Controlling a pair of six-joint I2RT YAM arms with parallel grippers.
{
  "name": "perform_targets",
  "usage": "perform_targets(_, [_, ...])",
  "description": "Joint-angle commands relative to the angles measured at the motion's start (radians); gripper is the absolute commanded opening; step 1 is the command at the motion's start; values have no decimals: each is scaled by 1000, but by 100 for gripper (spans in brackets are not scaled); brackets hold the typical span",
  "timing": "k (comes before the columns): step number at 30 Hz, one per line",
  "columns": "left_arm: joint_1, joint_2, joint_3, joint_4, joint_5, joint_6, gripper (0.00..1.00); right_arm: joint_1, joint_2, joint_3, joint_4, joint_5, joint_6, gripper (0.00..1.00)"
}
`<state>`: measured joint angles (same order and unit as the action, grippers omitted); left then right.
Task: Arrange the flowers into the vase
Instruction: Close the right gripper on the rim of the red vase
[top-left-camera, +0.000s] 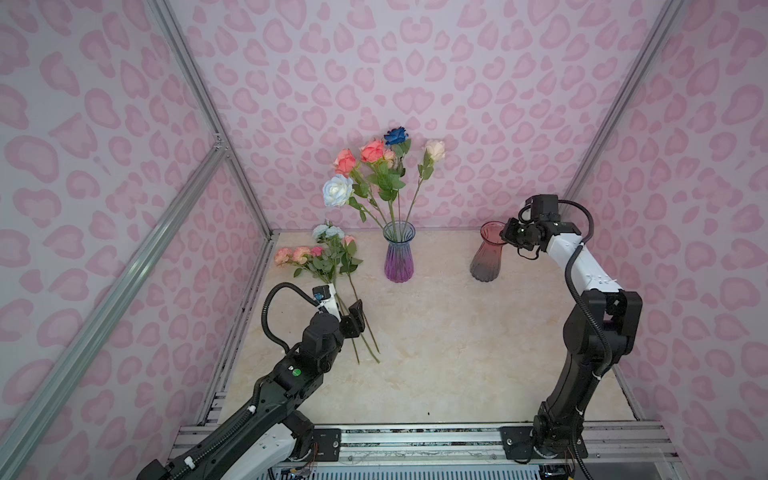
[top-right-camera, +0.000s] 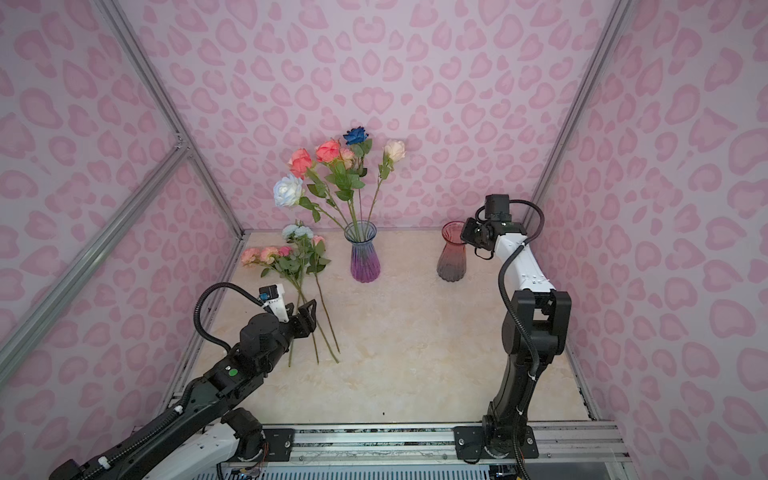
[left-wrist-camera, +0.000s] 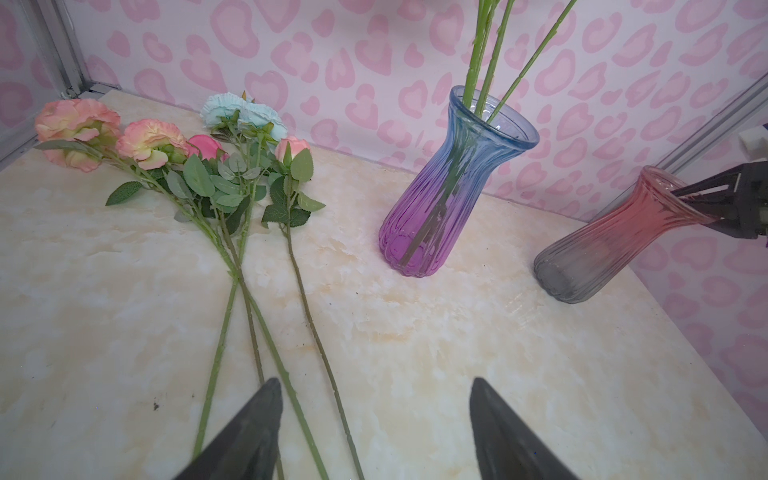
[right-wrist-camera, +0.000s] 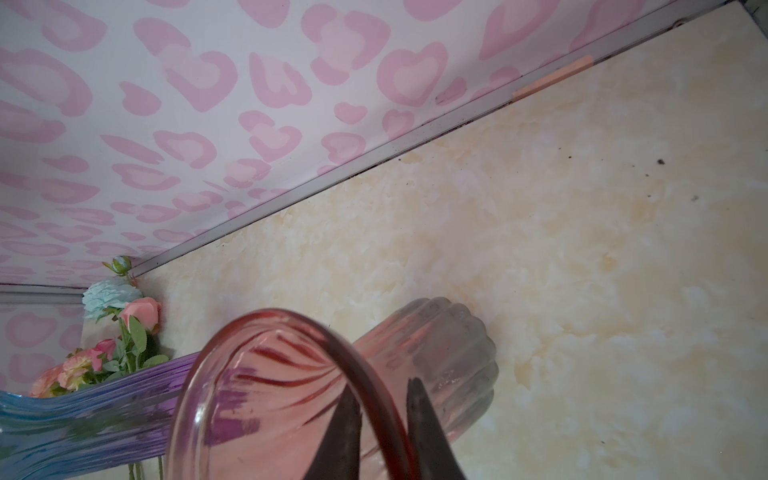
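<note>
The table (top-left-camera: 457, 353) carries everything. At its back edge stands the blue-purple vase (top-left-camera: 398, 257), upright, holding several roses (top-left-camera: 386, 178). Well apart to its right stands the red vase (top-left-camera: 487, 257), with nothing in it. Both are ribbed glass; we judge them rigid, slippery and breakable, and top-heavy once loaded with long stems.

The remaining flowers (left-wrist-camera: 232, 195) lie flat on the table near the left wall, heads toward the back, stems toward the front. We judge them very light, with soft fabric heads that crush easily and thin stems that flex under side load. Three stems cross each other; one stem (left-wrist-camera: 309, 311) lies separate and is the cleaner pick. We recommend taking hold on the bare lower stem, below the leaves, never on the head.

The left gripper (left-wrist-camera: 374, 380) hovers above those lower stems with its jaws spread wide, holding nothing.

The right gripper (right-wrist-camera: 382, 388) straddles the red vase's rim, one finger inside and one outside, close to the glass. We cannot tell whether it clamps.
</note>
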<state>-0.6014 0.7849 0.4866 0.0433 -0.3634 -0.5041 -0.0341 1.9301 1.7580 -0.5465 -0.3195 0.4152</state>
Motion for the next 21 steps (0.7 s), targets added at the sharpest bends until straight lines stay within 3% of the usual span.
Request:
perform_targets(1, [2,-3,12,0,4,1,72,0,-3,-14,-7,7,-15,12])
perform_targets(14, [2,15,38,-1,27,-7,71,0,-66,-84,66,-68,48,0])
perform_targets(21, [2,28,57,-3,40,-12,71,0,-77,-88,102,-116,89,0])
